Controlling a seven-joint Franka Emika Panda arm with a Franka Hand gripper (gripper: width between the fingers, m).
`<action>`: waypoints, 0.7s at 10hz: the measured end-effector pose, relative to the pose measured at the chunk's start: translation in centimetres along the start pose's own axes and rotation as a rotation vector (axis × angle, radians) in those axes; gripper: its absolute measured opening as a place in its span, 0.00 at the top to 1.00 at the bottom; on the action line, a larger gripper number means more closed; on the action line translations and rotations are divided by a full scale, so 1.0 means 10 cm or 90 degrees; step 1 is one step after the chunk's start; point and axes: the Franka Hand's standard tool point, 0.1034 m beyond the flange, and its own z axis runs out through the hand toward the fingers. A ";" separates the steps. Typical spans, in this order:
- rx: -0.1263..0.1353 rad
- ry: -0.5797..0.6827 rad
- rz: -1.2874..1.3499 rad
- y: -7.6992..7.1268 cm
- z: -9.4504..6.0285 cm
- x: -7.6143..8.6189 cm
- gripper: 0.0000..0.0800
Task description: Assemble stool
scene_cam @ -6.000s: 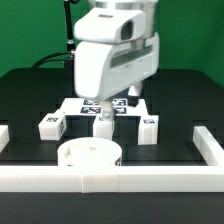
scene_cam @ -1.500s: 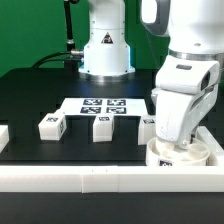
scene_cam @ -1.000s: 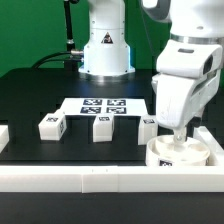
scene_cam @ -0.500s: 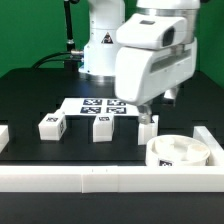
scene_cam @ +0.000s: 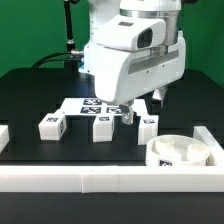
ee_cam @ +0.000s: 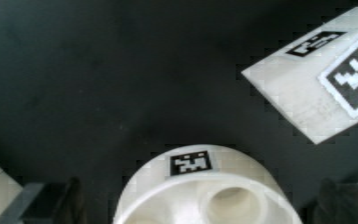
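**Q:** Finger status?
**A:** The fingers (ee_cam: pixel 30 200) of the gripper (ee_cam: pixel 185 203) are standing fully apart and gripping nothing. The seat disc is lying beneath them.
**Q:** Seat and surroundings?
**A:** The seat disc (scene_cam: pixel 170 160) is resting on the black table (scene_cam: pixel 30 90), in the rail (scene_cam: pixel 100 180) corner at the exterior view's right. A green wall (scene_cam: pixel 20 30) is standing behind. Square black-and-white tags are showing on the leg and on the marker board (scene_cam: pixel 95 104).

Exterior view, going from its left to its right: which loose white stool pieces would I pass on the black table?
First tagged leg → second tagged leg → third tagged leg → round seat disc.
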 end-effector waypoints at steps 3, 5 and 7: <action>0.017 0.006 0.229 -0.02 0.07 -0.03 0.19; 0.021 0.014 0.364 -0.06 0.14 -0.04 0.19; 0.033 0.019 0.460 -0.10 0.18 -0.04 0.19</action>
